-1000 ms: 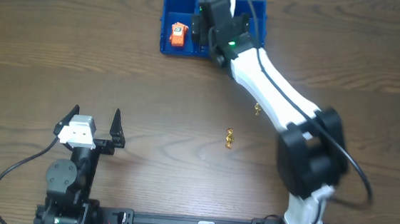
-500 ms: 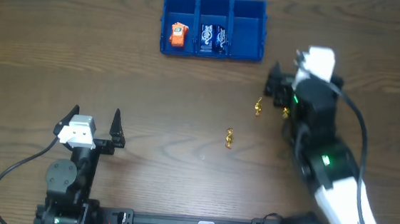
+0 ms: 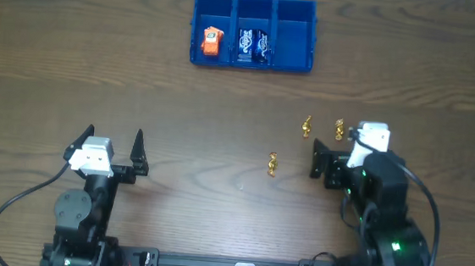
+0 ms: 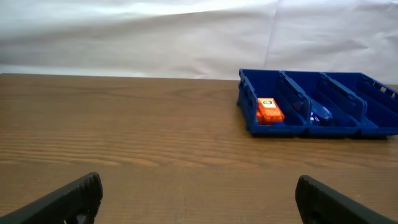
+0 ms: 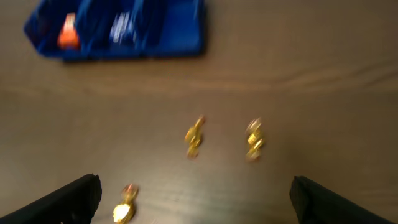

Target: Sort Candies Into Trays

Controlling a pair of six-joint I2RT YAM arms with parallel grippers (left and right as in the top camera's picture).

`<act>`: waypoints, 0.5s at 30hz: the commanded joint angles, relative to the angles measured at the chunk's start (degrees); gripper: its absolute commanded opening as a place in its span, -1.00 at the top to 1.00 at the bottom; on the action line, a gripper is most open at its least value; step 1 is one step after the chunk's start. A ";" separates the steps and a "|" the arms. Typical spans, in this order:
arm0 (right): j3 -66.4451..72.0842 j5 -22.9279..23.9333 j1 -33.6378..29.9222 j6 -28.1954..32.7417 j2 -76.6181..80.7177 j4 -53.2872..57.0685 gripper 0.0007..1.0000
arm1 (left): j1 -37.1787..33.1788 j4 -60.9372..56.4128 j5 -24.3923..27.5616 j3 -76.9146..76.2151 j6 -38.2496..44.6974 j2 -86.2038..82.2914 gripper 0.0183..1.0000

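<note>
Right hand [image 5: 196, 198] has pulled back from the blue tray [image 3: 251, 64], released and empty. Orange candy [image 3: 212, 41] and blue candies [image 3: 254, 43] sit sorted; three gold candies [image 3: 273, 165] remain on the counter [image 3: 97, 79].

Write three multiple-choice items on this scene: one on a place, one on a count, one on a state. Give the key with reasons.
1. Where is the orange candy?
A. In the tray, in its left compartment as the top view shows it
B. In the tray's middle compartment
C. Loose on the table

2. How many gold candies lie on the table?
A. Two
B. Five
C. Three

3. What state is the right tool in?
A. Shut on a gold candy
B. Open and empty
C. Shut on the orange candy

Key: 1 A, it sits alone in that end compartment. 2 C, three separate gold pieces show on the wood. 3 B, its fingers stand wide apart with nothing between them.
</note>
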State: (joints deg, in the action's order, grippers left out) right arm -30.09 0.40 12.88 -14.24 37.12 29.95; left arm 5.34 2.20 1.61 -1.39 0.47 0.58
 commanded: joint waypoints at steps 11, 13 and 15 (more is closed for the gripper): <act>-6.36 -6.91 13.73 -8.09 32.20 -1.27 -1.00 | -0.17 2.27 -0.55 1.11 0.83 -0.37 -0.99; -7.78 -6.88 15.52 -8.33 35.41 -1.29 -1.00 | -0.17 2.27 -0.55 1.11 0.83 -0.37 -1.00; -8.98 -6.25 17.07 -9.03 37.64 -1.11 -1.00 | -0.17 2.27 -0.55 1.11 0.83 -0.37 -0.99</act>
State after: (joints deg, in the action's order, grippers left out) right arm -36.25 -6.26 27.57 -21.39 71.46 28.64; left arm 5.34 2.20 1.61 -1.39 0.47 0.58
